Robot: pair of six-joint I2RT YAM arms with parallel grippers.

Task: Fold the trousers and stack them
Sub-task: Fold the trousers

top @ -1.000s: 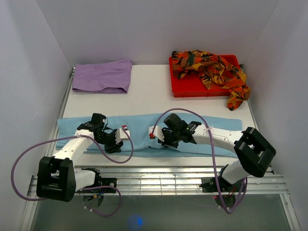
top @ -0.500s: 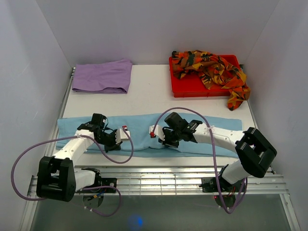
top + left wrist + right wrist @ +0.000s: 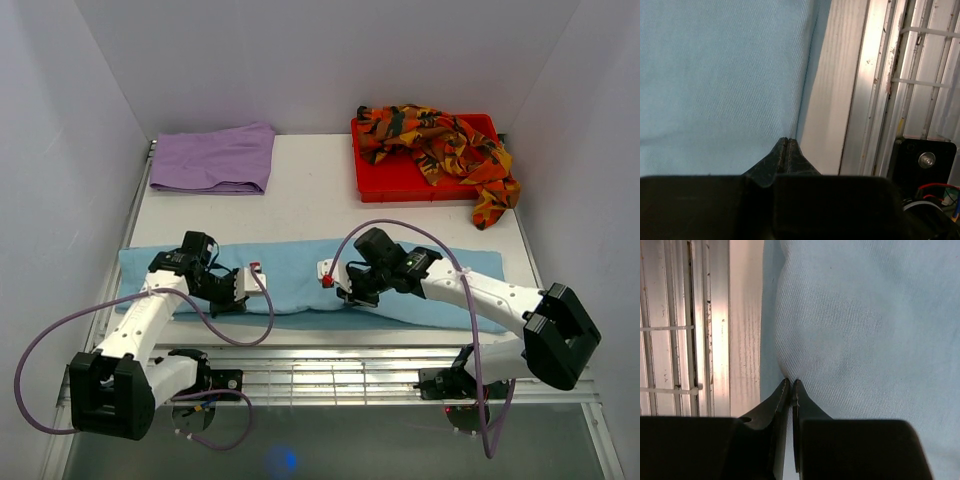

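Landmark: the table (image 3: 310, 200), white-topped, all places below given against it.
Light blue trousers (image 3: 300, 268): lie flat in a long band across the table's near part, their length running along its near edge, from close to its left side to close to its right side.
Left gripper (image 3: 787, 145): low at the table's near edge, left of its middle; the fingers are pressed together right on the near hem of the light blue trousers, the cloth's edge running into the tips.
Right gripper (image 3: 791, 385): low at the table's near edge, about its middle; the fingers are pinched on the same hem, and the cloth puckers into a small bulge just beyond the tips.
Lilac trousers (image 3: 212, 158): folded flat in the table's far left corner, well apart from the blue pair.
Red tray (image 3: 400, 182): in the table's far right corner.
Patterned trousers (image 3: 440, 140): orange, red and black, bunched in the red tray, one end hanging over its right rim onto the table.
Metal rail (image 3: 350, 368): runs along just outside the table's near edge; both wrist views show it beside the hem.
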